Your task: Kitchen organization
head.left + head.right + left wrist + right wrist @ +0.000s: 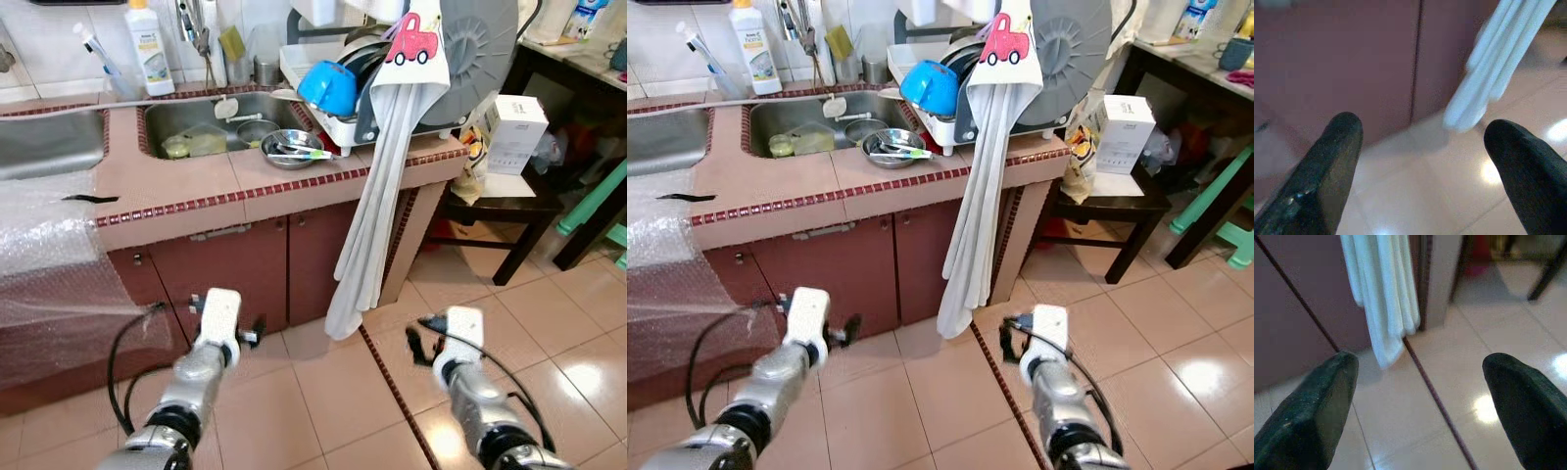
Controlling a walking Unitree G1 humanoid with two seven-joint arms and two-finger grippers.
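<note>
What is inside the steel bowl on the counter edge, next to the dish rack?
The steel bowl holds some cutlery, with a green handle sticking out toward the dish rack. Which pieces they are is too small to tell, and the bowl's bottom beneath them is hidden.

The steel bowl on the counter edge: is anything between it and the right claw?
The right claw is open, low over the floor. The steel bowl sits up on the tiled counter. The counter edge and the hanging white towel stand between them.
</note>
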